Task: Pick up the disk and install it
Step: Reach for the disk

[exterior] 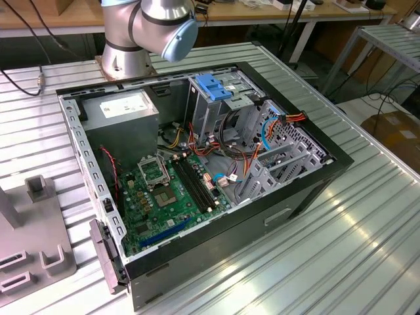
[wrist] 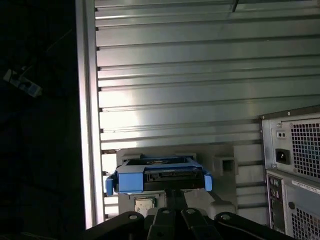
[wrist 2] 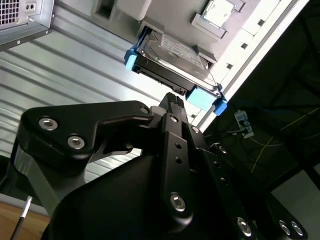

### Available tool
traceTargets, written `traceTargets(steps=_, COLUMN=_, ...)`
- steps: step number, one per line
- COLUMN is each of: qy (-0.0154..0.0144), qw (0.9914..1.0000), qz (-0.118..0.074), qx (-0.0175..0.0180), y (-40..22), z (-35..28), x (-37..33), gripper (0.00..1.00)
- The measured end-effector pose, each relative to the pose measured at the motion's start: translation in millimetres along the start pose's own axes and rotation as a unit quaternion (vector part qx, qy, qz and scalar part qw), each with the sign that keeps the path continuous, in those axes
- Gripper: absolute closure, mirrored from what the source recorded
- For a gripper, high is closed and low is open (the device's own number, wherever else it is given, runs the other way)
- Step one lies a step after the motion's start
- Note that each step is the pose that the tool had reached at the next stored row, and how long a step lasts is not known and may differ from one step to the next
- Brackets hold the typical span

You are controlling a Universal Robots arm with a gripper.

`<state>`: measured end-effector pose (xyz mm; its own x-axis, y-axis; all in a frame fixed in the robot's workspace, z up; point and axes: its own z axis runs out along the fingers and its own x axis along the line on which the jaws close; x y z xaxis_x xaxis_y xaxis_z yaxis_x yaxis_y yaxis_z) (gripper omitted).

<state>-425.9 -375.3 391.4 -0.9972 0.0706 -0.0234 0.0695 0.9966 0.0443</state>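
Note:
The disk [wrist 2: 172,55] is a grey metal drive in a bright blue carrier with end tabs. It rests in a light grey fixture [wrist 2: 235,30] on the ribbed metal table. In the first wrist view the disk [wrist: 157,175] shows its connector edge between the two blue tabs. My gripper [wrist 2: 172,98] is shut, its black fingers pressed together with nothing between them. The tips are well above the disk's near edge, at about its middle. In the first wrist view the gripper [wrist: 175,192] lines up with the middle of that edge.
The open computer case [exterior: 197,164] lies on the table, with a motherboard, cables and a tall grey drive cage [exterior: 210,111] topped by a blue latch [exterior: 213,85]. The case's rear panel [wrist: 295,165] stands near the fixture. The table edge [wrist: 85,125] runs beside the disk.

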Motion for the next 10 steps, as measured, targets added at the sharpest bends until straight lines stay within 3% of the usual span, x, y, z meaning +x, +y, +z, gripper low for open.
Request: traceTargets(steps=10, qy=0.0, qw=1.0, qz=0.0, qx=0.0, y=-0.8, z=0.1, x=27.9, gripper=0.9)
